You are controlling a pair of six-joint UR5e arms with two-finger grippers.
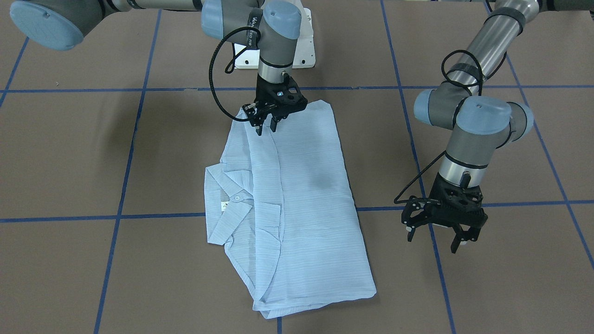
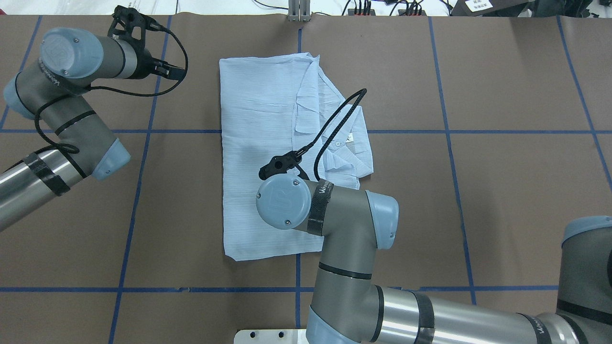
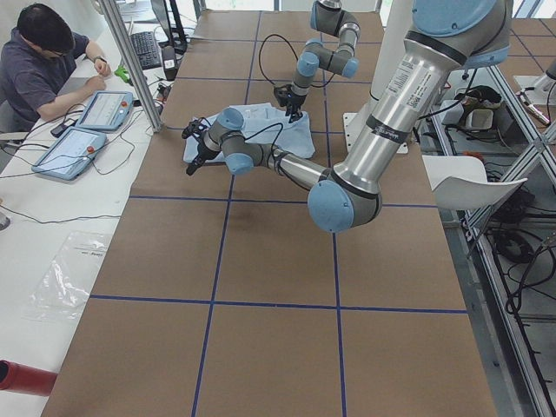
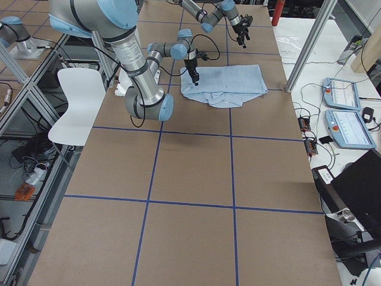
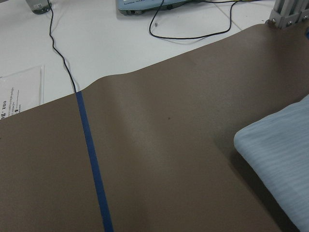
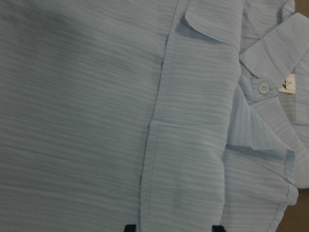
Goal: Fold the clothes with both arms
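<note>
The light-blue striped shirt [image 1: 297, 195] lies folded into a long rectangle on the brown table, its collar [image 1: 232, 199] and a buttoned front on one side. My right gripper [image 1: 267, 127] is closing and hangs low over the shirt's end nearest the robot base. In the right wrist view its fingertips [image 6: 129, 227] stand apart over the fabric [image 6: 96, 121] with nothing pinched. My left gripper [image 1: 436, 234] is open and empty, above bare table beside the shirt's far end. The left wrist view shows mostly bare table and a shirt corner [image 5: 285, 159].
Blue tape lines [image 1: 120, 185] mark a grid on the brown table. The white base plate [image 1: 304, 55] sits behind the shirt. A person [image 3: 43, 61] sits at a side desk with control tablets [image 3: 78, 139]. A white chair [image 4: 77, 101] stands by the table.
</note>
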